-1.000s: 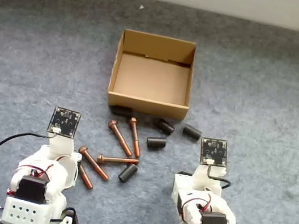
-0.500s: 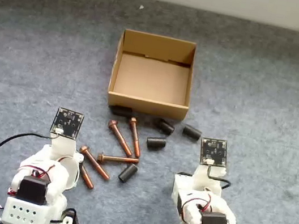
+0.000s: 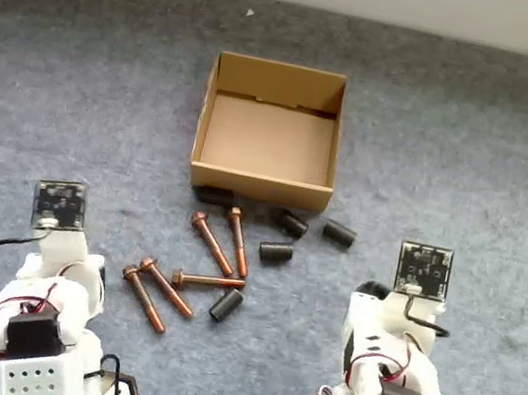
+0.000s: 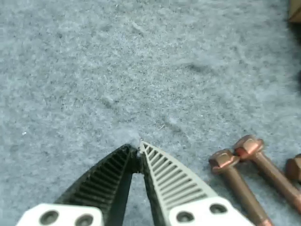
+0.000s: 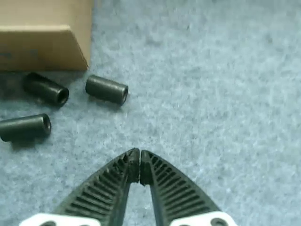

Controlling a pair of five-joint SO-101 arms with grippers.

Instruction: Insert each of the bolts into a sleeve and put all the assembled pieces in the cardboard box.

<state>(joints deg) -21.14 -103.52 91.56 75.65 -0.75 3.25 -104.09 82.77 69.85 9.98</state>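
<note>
Overhead, you had the cardboard box [image 3: 260, 189] sitting open-topped on the grey, fuzzy carpet [image 3: 476, 142], with square brown walls and a bare floor. Five short black sleeves [image 3: 275, 253], smooth and cylindrical, lay loose on the carpet near its front wall, one of them [image 3: 213, 194] just beside that wall. Five copper-coloured bolts [image 3: 213, 243], slim-shanked with wider round heads, were scattered at angles between the box and your two white plastic arms. The left arm [image 3: 35, 322] sat at the near left and the right arm [image 3: 386, 375] at the near right, both well apart from the box. From the left wrist, your left gripper [image 4: 140, 150] had its tips pressed together over bare carpet. One ribbed finger was black [image 4: 108, 183], the other white [image 4: 171, 181], and both tapered to a point. Two bolts [image 4: 237, 183] lay side by side near it, their flanged heads glinting coppery against the pile, and a third head [image 4: 294, 168] showed at the edge. From the right wrist, your right gripper [image 5: 139, 157] was likewise closed tip to tip, with both ribbed fingers [image 5: 101, 188] black, and it held nothing. Three sleeves [image 5: 106, 89] lay on the carpet beyond it, and hollow ends showed on all three. Two of them lay near the box's corner [image 5: 44, 42], whose cardboard face looked flat and matte.
</note>
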